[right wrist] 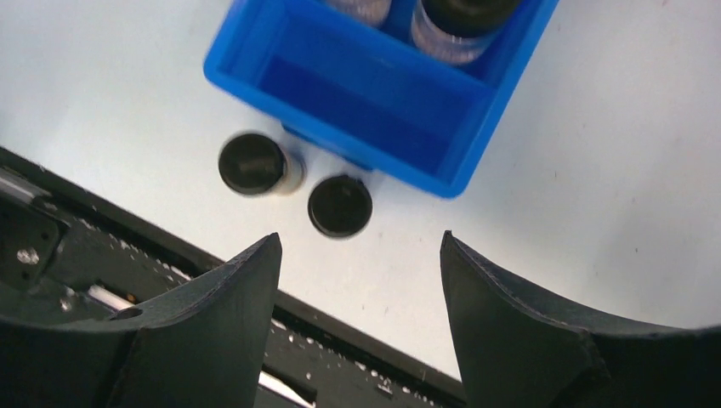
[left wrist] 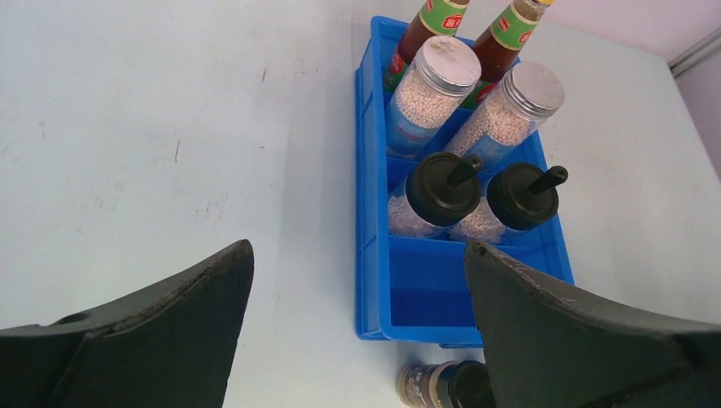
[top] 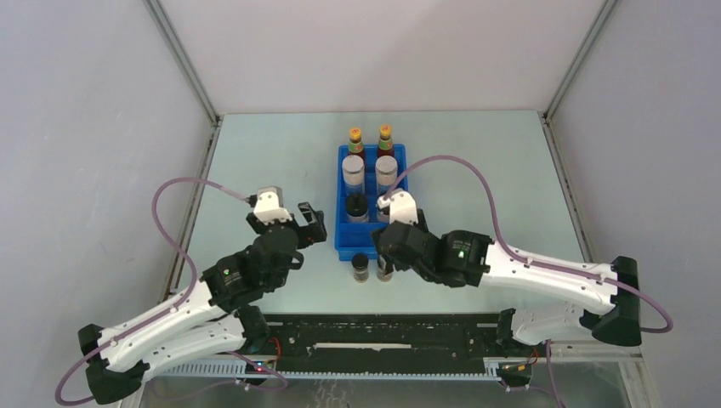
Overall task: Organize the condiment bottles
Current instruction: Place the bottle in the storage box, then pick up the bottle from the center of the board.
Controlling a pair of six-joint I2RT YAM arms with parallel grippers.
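The blue tray (left wrist: 371, 255) is smooth, glossy plastic. 2 clear jars (left wrist: 421, 102) carry brushed, metal-looking grey lids; 2 pale jars (left wrist: 442, 189) wear matt black plastic lids. The table (left wrist: 153, 127) is matt, faintly scuffed. The left gripper (left wrist: 359, 245) has matt black, slightly grainy fingers (left wrist: 170, 331).

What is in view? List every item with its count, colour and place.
sauce bottles: two, red with yellow caps, far end of tray
grey-lidded jars: two, clear with blue labels, tray's second row
black-lidded jars: two, pale, tray's third row
small jars: two, dark with black caps, on table by tray's near end
tray: one, blue, middle of table
table: one, pale
left claw: one, black, open and empty, left of tray
right claw: one, black, open and empty, near small jars
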